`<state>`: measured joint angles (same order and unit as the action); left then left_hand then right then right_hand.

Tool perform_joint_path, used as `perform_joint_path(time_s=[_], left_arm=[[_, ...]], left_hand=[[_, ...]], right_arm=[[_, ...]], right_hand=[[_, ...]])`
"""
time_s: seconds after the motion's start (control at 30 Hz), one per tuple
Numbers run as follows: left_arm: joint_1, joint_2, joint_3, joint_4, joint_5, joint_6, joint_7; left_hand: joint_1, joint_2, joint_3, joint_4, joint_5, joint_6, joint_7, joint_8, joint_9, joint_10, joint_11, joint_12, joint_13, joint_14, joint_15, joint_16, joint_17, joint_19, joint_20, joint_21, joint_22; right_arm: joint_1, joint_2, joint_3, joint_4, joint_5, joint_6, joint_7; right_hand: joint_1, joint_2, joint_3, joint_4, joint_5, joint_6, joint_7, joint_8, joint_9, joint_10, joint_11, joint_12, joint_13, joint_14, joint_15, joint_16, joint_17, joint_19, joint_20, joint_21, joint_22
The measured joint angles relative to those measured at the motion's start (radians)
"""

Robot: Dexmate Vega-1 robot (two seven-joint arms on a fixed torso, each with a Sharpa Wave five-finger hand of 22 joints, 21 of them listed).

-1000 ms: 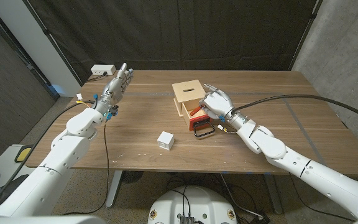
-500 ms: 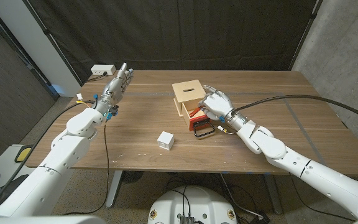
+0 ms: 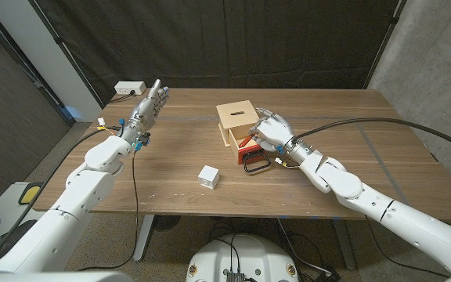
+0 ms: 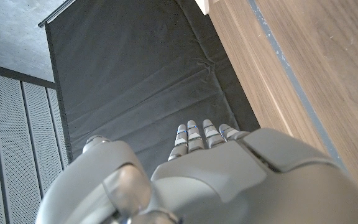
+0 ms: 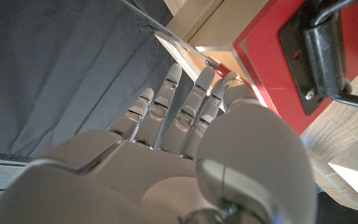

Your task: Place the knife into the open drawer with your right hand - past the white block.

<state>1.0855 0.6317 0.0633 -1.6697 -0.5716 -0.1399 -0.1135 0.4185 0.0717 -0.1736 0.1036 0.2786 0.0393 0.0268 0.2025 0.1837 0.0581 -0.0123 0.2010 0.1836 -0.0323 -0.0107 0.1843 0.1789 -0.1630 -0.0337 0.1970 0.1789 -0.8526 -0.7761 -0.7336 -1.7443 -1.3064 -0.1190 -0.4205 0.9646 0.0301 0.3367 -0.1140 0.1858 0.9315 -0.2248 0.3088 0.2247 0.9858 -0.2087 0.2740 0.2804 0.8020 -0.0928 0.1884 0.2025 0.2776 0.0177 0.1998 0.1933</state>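
Observation:
A small wooden box (image 3: 236,116) stands mid-table with its red drawer (image 3: 249,152) pulled out toward me, black handle (image 3: 257,164) at the front. My right hand (image 3: 272,130) hovers over the open drawer, fingers bent down onto the knife. The knife's thin blade (image 5: 166,34) runs out from my right hand's fingertips (image 5: 211,79) across the box's edge; its red handle sticks out from the fingers over the drawer. The red drawer front (image 5: 272,56) lies right beside that hand. The white block (image 3: 208,176) sits on the table nearer me, left of the drawer. My left hand (image 3: 148,105) is raised at the far left, fingers straight, holding nothing.
A white power strip (image 3: 130,88) lies at the table's far left corner. A cable (image 3: 366,123) trails over the table behind my right arm. Black curtain hangs behind the table.

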Motion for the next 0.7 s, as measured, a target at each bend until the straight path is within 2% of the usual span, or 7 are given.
perform_joint_path(time_s=[0.37, 0.57, 0.7], left_arm=[[0.000, 0.000, 0.001, 0.002, 0.000, 0.000, -0.001], [0.000, 0.000, 0.001, 0.002, 0.000, 0.000, -0.003], [0.000, 0.000, 0.001, 0.002, -0.001, -0.001, -0.004]], left_hand=[[0.000, 0.000, 0.000, 0.000, 0.000, 0.000, 0.000, 0.000, 0.000, 0.000, 0.000, 0.000, 0.000, 0.000, 0.000, 0.000, 0.000, 0.000, 0.000, 0.000, 0.000], [0.000, 0.000, -0.003, -0.003, 0.000, 0.000, 0.000, 0.000, 0.000, 0.000, 0.000, 0.000, 0.000, 0.000, 0.000, 0.000, 0.000, 0.000, 0.000, 0.000, 0.000], [0.000, 0.000, -0.003, -0.003, 0.000, 0.000, 0.000, 0.000, 0.000, 0.000, 0.000, 0.000, 0.000, 0.000, 0.000, 0.000, 0.000, 0.000, 0.000, 0.000, 0.000]], right_arm=[[-0.007, -0.007, 0.012, -0.020, 0.006, 0.004, 0.008], [-0.012, -0.009, 0.016, -0.027, 0.009, 0.002, 0.008], [-0.018, -0.011, 0.021, -0.036, 0.010, 0.000, 0.007]], right_hand=[[-0.036, -0.025, 0.000, 0.008, 0.000, -0.072, 0.000, -0.017, 0.006, -0.068, 0.000, -0.015, 0.006, -0.030, 0.006, 0.000, 0.004, -0.009, 0.009, 0.004, 0.000], [-0.051, -0.025, -0.001, 0.015, 0.000, -0.087, 0.000, -0.026, 0.007, -0.084, 0.001, -0.016, 0.006, -0.036, 0.011, 0.000, 0.005, -0.010, 0.011, 0.005, 0.000], [-0.064, -0.022, 0.002, 0.018, 0.000, -0.095, -0.003, -0.028, 0.010, -0.094, 0.001, -0.016, 0.010, -0.046, 0.011, 0.000, 0.005, 0.013, 0.049, 0.015, 0.000]])
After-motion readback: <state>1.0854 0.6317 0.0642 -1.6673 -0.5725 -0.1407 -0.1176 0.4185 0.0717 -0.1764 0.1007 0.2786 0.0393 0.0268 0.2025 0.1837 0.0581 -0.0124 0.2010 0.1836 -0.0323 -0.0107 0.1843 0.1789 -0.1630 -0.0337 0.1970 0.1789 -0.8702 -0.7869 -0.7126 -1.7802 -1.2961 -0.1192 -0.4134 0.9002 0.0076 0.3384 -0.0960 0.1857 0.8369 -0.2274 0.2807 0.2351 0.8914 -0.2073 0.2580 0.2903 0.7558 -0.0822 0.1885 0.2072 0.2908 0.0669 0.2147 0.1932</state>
